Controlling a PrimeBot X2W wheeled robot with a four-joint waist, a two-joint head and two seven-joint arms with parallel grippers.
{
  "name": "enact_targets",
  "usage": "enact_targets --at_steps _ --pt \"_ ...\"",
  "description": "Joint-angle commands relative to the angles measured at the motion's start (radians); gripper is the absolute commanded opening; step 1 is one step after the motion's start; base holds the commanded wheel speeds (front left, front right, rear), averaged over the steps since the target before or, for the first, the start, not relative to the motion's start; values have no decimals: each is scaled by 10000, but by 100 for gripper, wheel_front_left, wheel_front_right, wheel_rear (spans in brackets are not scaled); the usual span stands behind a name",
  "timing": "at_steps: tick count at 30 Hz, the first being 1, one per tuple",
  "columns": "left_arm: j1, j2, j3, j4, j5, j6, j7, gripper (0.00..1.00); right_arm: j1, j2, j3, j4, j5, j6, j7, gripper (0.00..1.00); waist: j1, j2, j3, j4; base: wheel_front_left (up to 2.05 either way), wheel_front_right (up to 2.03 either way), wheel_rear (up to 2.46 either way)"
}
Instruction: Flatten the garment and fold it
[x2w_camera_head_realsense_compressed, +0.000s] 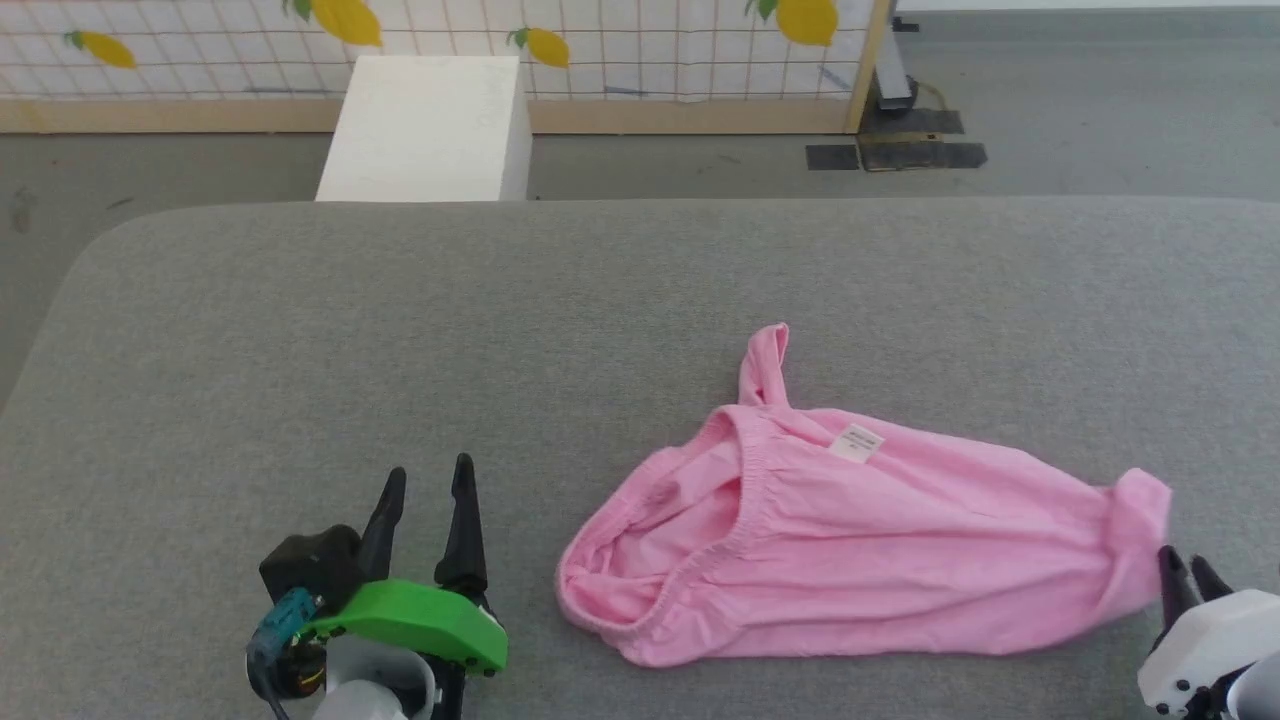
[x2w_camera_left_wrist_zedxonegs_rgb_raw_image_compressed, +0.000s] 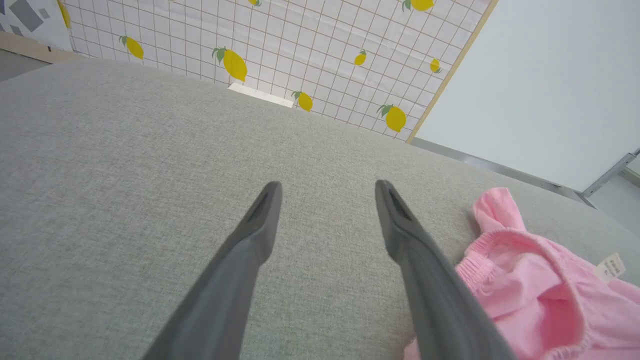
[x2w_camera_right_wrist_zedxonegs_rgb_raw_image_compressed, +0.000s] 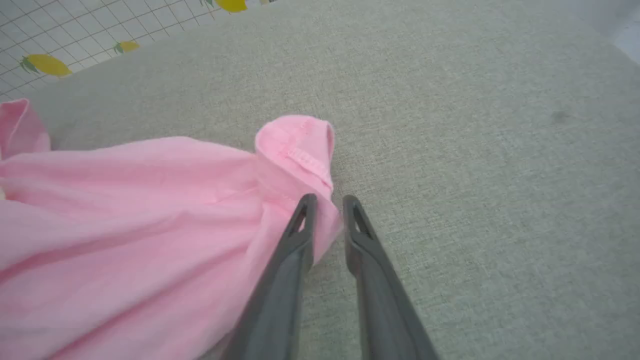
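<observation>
Pink thin-knit garment (x2w_camera_head_realsense_compressed: 860, 540), unfolded and rumpled, lying in a long slanting heap on a grey woven cushion surface (x2w_camera_head_realsense_compressed: 300, 330).
- Opening: gathered, ribbed edge gaping at its left end, inner face showing.
- Label: small white tag (x2w_camera_head_realsense_compressed: 857, 443) sewn on the upper side, just past that gathered edge.
- Projections: one narrow flap standing out from the upper edge; one stitched cuff turned over at the right end.
- Right gripper (x2w_camera_head_realsense_compressed: 1181, 557): at the garment's right end, tips raised beside the cuff, not touching it, jaws opening with a slim gap; no cloth is pinched between them.
- Left gripper (x2w_camera_head_realsense_compressed: 430, 466): just beside the garment's left end, not touching it, jaws spread wide over bare cushion.
- Beyond the garment: white block (x2w_camera_head_realsense_compressed: 425, 125) and lemon-printed grid panel (x2w_camera_head_realsense_compressed: 650, 45).
</observation>
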Motion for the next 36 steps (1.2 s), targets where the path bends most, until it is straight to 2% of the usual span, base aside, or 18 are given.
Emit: enact_targets --at_steps 1,6,11,17,22,29,34,35,36 --pt "-213 25 -11 12 101 -62 8 100 20 2 -68 86 -6 -15 -8 100 0 -1 34 -306 0 0 0" --pt "-383 12 -281 -71 151 -171 194 100 98 2 -221 266 61 -15 -266 100 0 -1 71 -683 0 0 0" --pt "-885 -161 -1042 -146 265 -550 709 100 187 2 229 -185 44 -15 -1221 100 0 -1 137 -969 0 0 0" --pt "-2180 -432 -2122 619 293 -905 2253 100 340 2 1087 -776 91 -15 -1816 100 0 -1 293 -1274 0 0 0" --pt "-3616 -562 -2627 1910 162 -798 4116 100 283 3 1637 -1034 154 -15 -1747 100 0 -1 522 -1561 0 0 0" --pt "-4992 -513 -2868 3280 395 -284 5890 100 218 3 2115 -1248 333 -15 -1756 100 0 -1 927 -1972 0 0 0" --pt "-5243 -386 -2974 3565 235 -416 6803 100 168 3 2226 -1171 428 -15 -1832 100 0 -1 1059 -2156 0 0 0" --pt "-5206 -385 -2975 3533 126 -498 6952 49 179 3 2231 -1163 440 -15 -1841 100 0 -1 1065 -2174 0 0 0" --pt "-5170 -378 -2981 3484 48 -568 7048 40 189 3 2229 -1161 441 -15 -1846 100 0 -1 1065 -2182 0 0 0"
